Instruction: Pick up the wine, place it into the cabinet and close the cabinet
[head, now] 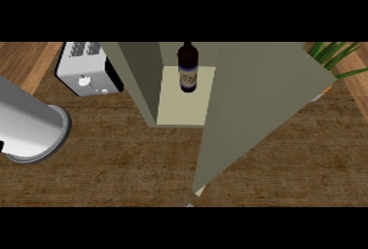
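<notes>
A grey, round-based cylinder stood at the left edge, left of the cabinet (144,78). The robot's left hand lay outside the view, so whether that hand was open or closed could not be told, and the right hand did not show either.

The wine (188,68) stood upright on the pale shelf inside the cabinet, so the placing looked done. The cabinet door (251,107) stood swung wide toward the camera, right of the opening, which suggested that closing it was what remained.

The door hid much of the table (129,165) behind it. A toaster (86,68) sat just left of the cabinet, and a plant (338,56), right of the cabinet, was cut off at the corner.
</notes>
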